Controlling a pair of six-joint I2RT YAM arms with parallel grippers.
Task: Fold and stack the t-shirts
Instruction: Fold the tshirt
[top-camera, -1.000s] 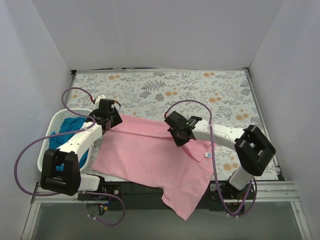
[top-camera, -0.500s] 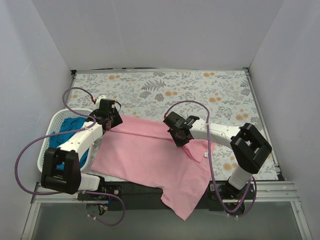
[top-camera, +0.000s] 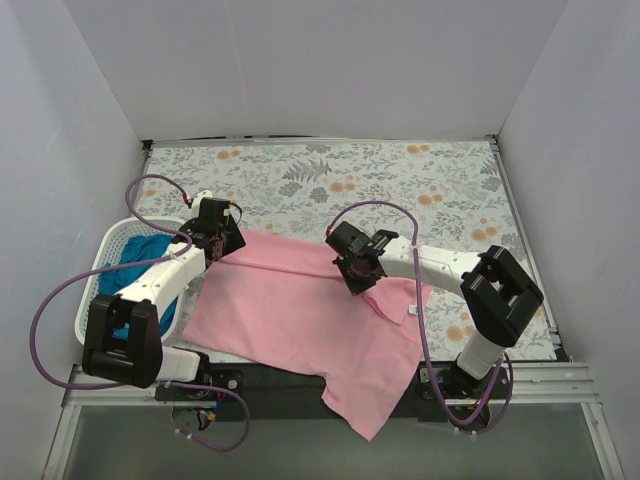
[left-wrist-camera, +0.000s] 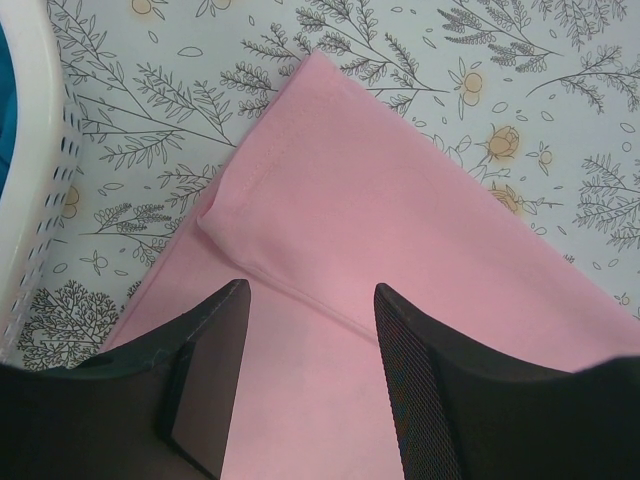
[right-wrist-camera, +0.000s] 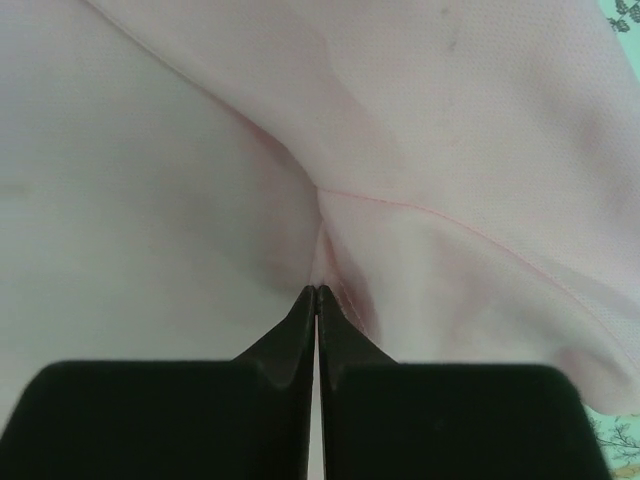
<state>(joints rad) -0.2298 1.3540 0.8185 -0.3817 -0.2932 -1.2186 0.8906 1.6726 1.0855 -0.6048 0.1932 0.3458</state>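
The light pink t-shirt (top-camera: 290, 310) lies spread on the floral table, its lower part hanging over the near edge. My left gripper (top-camera: 222, 243) is open over the shirt's far left corner; the pink cloth (left-wrist-camera: 400, 210) shows between its fingers (left-wrist-camera: 415, 400). My right gripper (top-camera: 358, 272) is shut on a pinched fold of the pink t-shirt (right-wrist-camera: 330, 235) near its right side. The teal-blue t-shirt (top-camera: 140, 255) lies crumpled in the white basket (top-camera: 100, 262).
The white lattice basket stands at the table's left edge, its wall (left-wrist-camera: 25, 170) close beside my left gripper. White walls enclose the table on three sides. A small white label (top-camera: 414, 309) shows on the shirt's right edge.
My right gripper has shifted slightly left with the pinched cloth. The left arm has hardly moved.
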